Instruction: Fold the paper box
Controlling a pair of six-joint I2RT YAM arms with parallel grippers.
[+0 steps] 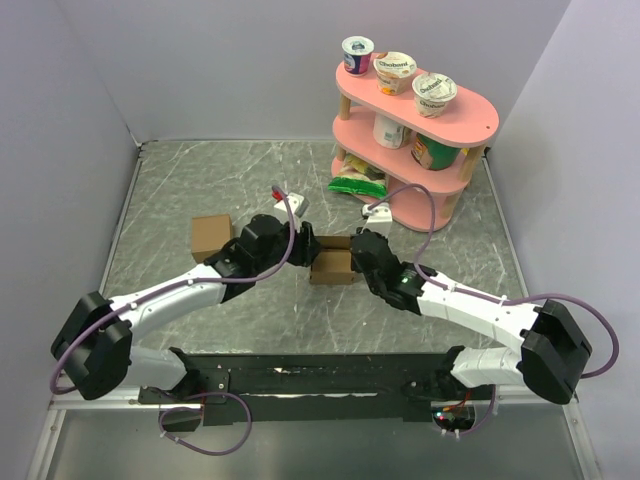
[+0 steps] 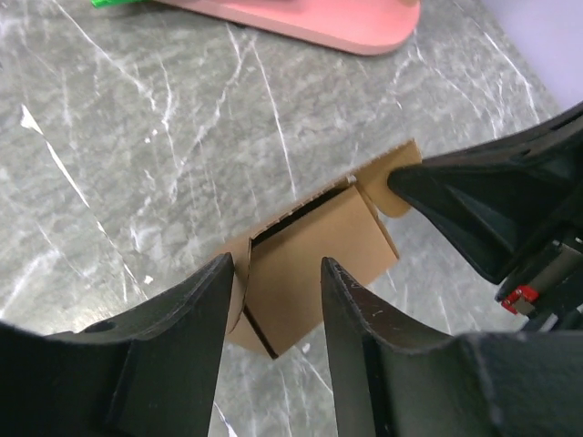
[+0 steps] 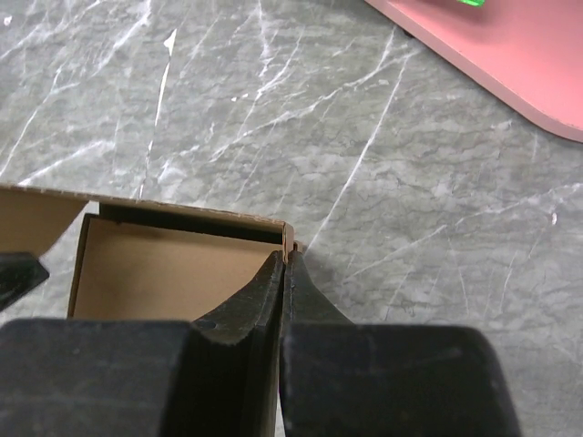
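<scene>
The paper box (image 1: 332,268), a small brown carton with its top open, lies mid-table between my two grippers. My left gripper (image 1: 303,243) is open. In its wrist view the box (image 2: 314,255) lies just past the fingertips, framed by the gap of the left gripper (image 2: 276,264), and a rounded side flap (image 2: 239,282) is close to the left finger. My right gripper (image 3: 285,257) is shut on the thin edge of the box wall at a corner of the box (image 3: 164,273). From above, the right gripper (image 1: 355,252) is at the box's right side.
A neat brown cardboard cube (image 1: 210,235) stands left of the arms. A pink three-tier shelf (image 1: 470,118) with yoghurt cups (image 1: 396,72) is at the back right, with a green packet (image 1: 358,183) at its foot.
</scene>
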